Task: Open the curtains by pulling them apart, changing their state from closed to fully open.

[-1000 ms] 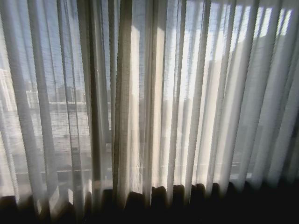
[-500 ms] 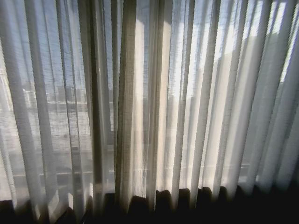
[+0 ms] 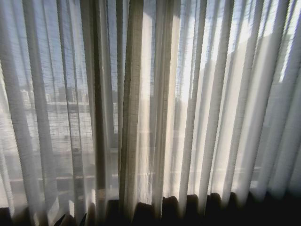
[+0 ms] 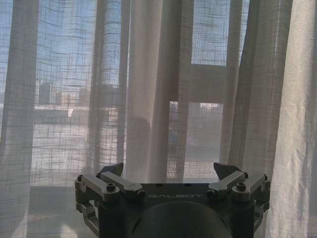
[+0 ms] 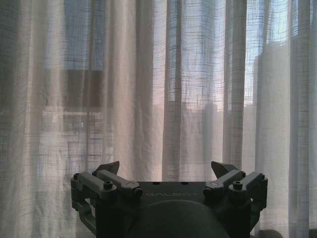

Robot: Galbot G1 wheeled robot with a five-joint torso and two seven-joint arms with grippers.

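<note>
Left end effector (image 4: 168,171): fingers spread wide, holding nothing; the curtains (image 4: 148,89) hang just ahead of its tips, apart from them.
Right end effector (image 5: 166,169): fingers likewise spread wide and empty; the pleats hang ahead of it, no contact visible.
Curtains, state: drawn closed across the window, panels meeting at thicker beige hems (image 3: 134,108).
Curtains, appearance: sheer off-white weave in long vertical pleats, backlit, translucent, lower edge dark.

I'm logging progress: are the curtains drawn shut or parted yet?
Shut. The curtains hang in unbroken pleats across the head view, with no open gap. Left gripper and right gripper are open, short of the fabric.
</note>
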